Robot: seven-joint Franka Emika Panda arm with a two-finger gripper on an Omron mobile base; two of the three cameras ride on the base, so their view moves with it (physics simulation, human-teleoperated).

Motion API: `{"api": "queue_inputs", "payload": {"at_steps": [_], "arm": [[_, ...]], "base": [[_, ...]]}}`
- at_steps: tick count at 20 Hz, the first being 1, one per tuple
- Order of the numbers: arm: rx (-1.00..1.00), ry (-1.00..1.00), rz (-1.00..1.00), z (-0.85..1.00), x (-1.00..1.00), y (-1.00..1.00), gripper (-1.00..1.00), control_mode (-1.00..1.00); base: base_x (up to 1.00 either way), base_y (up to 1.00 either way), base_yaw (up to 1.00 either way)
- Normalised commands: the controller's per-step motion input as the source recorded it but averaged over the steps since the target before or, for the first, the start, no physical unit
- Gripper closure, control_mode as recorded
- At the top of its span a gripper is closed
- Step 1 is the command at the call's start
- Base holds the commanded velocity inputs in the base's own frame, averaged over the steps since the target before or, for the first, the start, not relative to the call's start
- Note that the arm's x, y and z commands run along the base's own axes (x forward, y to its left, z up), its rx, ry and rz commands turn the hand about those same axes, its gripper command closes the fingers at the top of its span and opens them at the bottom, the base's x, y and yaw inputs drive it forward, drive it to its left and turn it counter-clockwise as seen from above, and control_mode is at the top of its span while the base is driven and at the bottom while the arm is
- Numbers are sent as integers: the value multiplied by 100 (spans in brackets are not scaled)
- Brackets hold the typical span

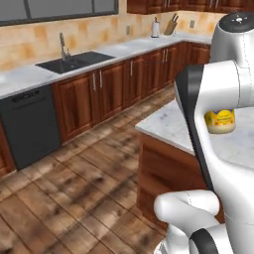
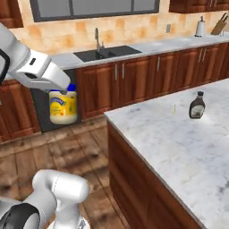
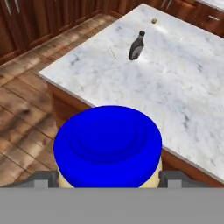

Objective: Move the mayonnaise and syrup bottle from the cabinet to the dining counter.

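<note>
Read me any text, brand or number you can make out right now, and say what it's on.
Nothing reads as actual words.
mayonnaise held by the gripper: yellow label with blue marks, too blurred to read.
syrup bottle on the dining counter: pale label, too small to read.

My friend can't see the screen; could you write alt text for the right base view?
A white robot arm's gripper holds a squat cream mayonnaise jar with a blue lid above the wooden floor, left of a white-grey marble island counter. A slim dark brown syrup bottle stands upright on that counter.
</note>
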Motion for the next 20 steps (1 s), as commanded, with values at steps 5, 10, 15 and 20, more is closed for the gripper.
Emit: {"api": "queue_inputs", "payload": {"at_steps": [5, 10, 15, 20], "arm": [[0, 0, 0, 0, 0, 0, 100, 100], [0, 0, 0, 0, 0, 0, 100, 100], [0, 0, 0, 0, 0, 0, 100, 100], [0, -3, -19, 0, 0, 14, 100, -100]], "base": [[71, 0, -61], [64, 0, -61], [59, 0, -57], [11, 7, -33]]}}
